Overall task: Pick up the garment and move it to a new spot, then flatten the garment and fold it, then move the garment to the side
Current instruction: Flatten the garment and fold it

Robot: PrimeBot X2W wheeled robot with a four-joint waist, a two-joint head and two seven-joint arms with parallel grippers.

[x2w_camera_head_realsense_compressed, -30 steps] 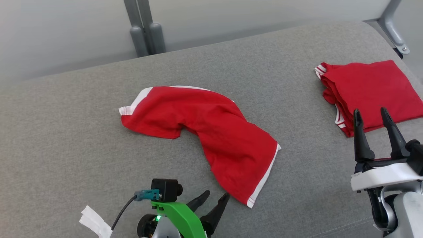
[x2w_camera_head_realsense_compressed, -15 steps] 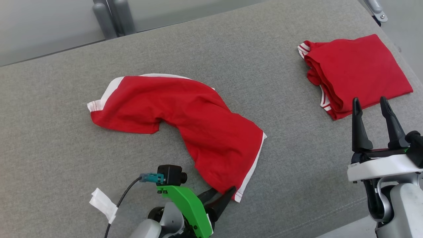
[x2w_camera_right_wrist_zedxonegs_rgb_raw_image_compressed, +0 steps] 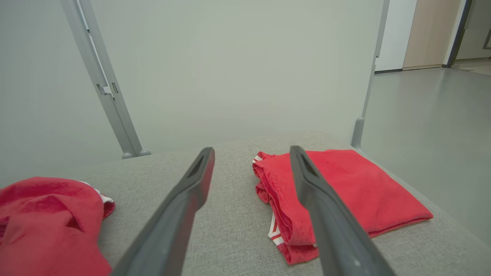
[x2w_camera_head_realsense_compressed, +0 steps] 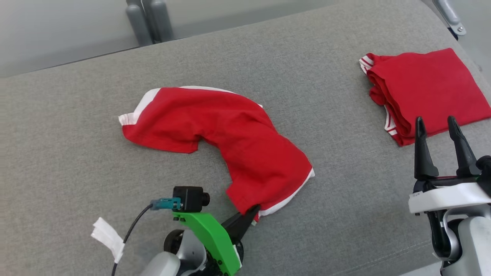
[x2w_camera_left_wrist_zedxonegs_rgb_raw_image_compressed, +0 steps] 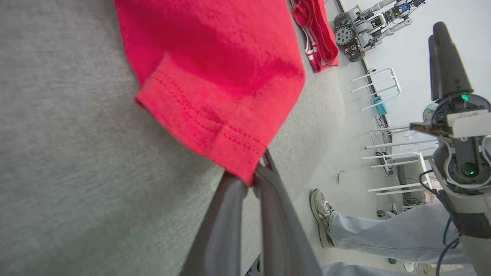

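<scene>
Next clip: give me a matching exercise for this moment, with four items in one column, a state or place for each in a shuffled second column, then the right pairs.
Column one
1. left gripper
2. right gripper
3. loose garment
4. folded garment

Column two
A. open, holding nothing
B. lying near the right end of the grey cushion
C. shut on a hem corner
D. lying crumpled and unfolded in the middle

Pairs: 1-C, 2-A, 3-D, 4-B
</scene>
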